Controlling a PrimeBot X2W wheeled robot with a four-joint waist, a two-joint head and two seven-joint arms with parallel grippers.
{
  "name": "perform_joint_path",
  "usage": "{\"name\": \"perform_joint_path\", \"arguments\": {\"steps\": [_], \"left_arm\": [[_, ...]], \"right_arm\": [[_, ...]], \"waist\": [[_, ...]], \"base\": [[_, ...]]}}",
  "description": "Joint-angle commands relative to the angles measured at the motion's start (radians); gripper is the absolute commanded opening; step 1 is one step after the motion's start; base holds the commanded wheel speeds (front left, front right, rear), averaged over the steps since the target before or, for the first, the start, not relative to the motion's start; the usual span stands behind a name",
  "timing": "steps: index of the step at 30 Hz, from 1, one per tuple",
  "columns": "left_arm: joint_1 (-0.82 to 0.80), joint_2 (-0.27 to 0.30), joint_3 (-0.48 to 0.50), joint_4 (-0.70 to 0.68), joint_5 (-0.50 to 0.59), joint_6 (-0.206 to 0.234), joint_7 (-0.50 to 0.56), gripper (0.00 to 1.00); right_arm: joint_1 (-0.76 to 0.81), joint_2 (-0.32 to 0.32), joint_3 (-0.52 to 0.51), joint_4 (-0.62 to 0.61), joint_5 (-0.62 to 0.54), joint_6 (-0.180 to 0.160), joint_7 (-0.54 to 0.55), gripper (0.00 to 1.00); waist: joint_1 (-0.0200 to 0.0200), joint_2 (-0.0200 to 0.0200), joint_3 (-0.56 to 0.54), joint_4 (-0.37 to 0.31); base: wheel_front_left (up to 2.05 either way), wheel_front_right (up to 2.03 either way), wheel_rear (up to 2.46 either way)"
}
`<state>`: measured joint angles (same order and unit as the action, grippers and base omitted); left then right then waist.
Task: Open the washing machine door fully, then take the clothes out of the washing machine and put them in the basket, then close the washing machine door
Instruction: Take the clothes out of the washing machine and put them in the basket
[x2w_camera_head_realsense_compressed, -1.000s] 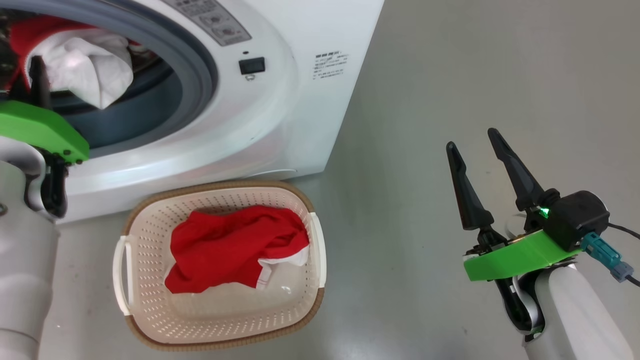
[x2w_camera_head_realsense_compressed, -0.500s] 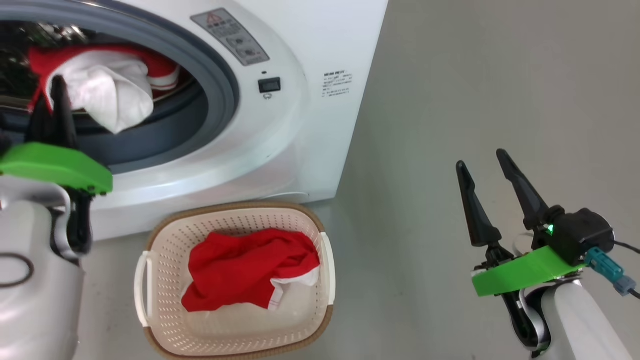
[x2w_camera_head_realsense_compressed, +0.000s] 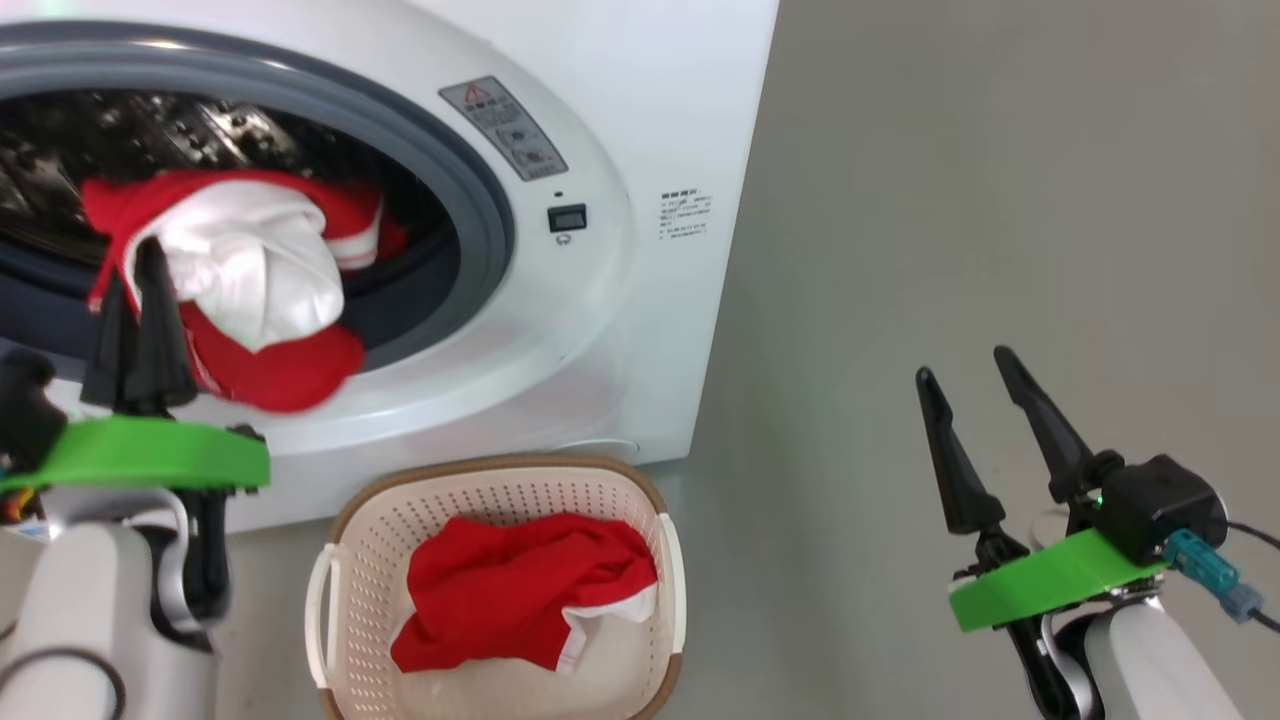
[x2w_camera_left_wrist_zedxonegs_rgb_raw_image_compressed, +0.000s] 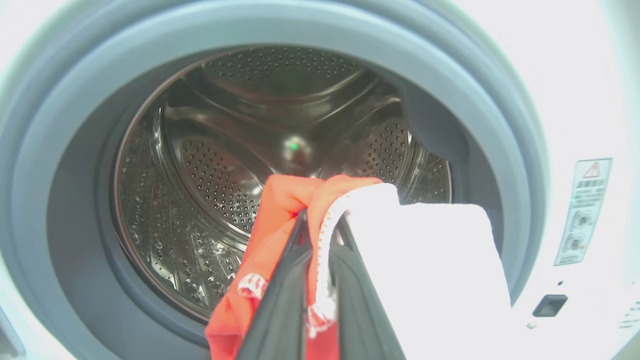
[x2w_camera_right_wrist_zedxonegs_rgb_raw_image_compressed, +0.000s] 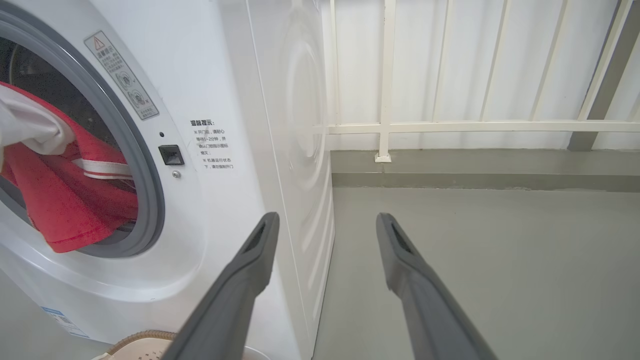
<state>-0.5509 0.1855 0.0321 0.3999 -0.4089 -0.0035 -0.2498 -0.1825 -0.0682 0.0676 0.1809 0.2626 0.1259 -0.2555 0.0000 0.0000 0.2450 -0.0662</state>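
Head view crops the washer (x2w_camera_head_realsense_compressed: 620, 330) mouth at the left edge and the basket (x2w_camera_head_realsense_compressed: 500, 467) at the bottom. Left wrist view blows out the white panel of the garment (x2w_camera_head_realsense_compressed: 250, 290), no detail there. Striped red cloth (x2w_camera_head_realsense_compressed: 355, 235) behind it at the ring (x2w_camera_head_realsense_compressed: 480, 200): same piece or another, can't tell. Left claw (x2w_camera_left_wrist_zedxonegs_rgb_raw_image_compressed: 322, 220): fingers point up into the mouth from lower left, clenched on a red-and-white fold; its forearm is cut off by the frame. Garment is partly out of the drum (x2w_camera_left_wrist_zedxonegs_rgb_raw_image_compressed: 220, 170), red tail hanging over the ring's lower lip onto the white front. Right claw (x2w_camera_head_realsense_compressed: 964, 361): released, fingers spread, pointing up over bare floor (x2w_camera_head_realsense_compressed: 950, 200) at lower right, well apart from washer and basket. Basket sits on the floor just in front of the washer, below the mouth, with a second garment (x2w_camera_head_realsense_compressed: 500, 590) in it. Open floor right of the washer, back to a railing (x2w_camera_right_wrist_zedxonegs_rgb_raw_image_compressed: 450, 125).
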Motion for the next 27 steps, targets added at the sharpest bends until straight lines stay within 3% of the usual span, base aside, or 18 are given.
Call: {"name": "perform_joint_path", "arguments": {"steps": [1, 8, 16, 27], "left_arm": [[0.039, 0.014, 0.051, -0.082, 0.025, -0.003, -0.012, 0.0], [0.15, -0.061, 0.097, -0.28, 0.061, -0.023, -0.012, 0.0], [0.246, -0.108, 0.097, -0.447, 0.092, -0.024, -0.012, 0.0], [0.323, -0.132, 0.008, -0.367, 0.026, -0.013, -0.012, 0.0]], "right_arm": [[0.02, -0.007, 0.017, -0.02, 0.003, 0.005, -0.006, 1.0], [0.038, -0.013, 0.016, -0.02, 0.004, 0.005, -0.006, 1.0], [0.047, -0.002, 0.012, -0.025, 0.006, 0.005, -0.006, 1.0], [0.034, 0.011, 0.002, -0.033, 0.009, 0.005, -0.006, 1.0]], "waist": [[0.0, 0.0, -0.036, 0.007], [0.0, 0.0, -0.068, 0.013], [0.0, 0.0, -0.067, 0.015], [0.0, 0.0, -0.025, 0.02]], "base": [[0.0, 0.0, 0.0], [0.0, 0.0, 0.0], [0.0, 0.0, 0.0], [0.0, 0.0, 0.0]]}}
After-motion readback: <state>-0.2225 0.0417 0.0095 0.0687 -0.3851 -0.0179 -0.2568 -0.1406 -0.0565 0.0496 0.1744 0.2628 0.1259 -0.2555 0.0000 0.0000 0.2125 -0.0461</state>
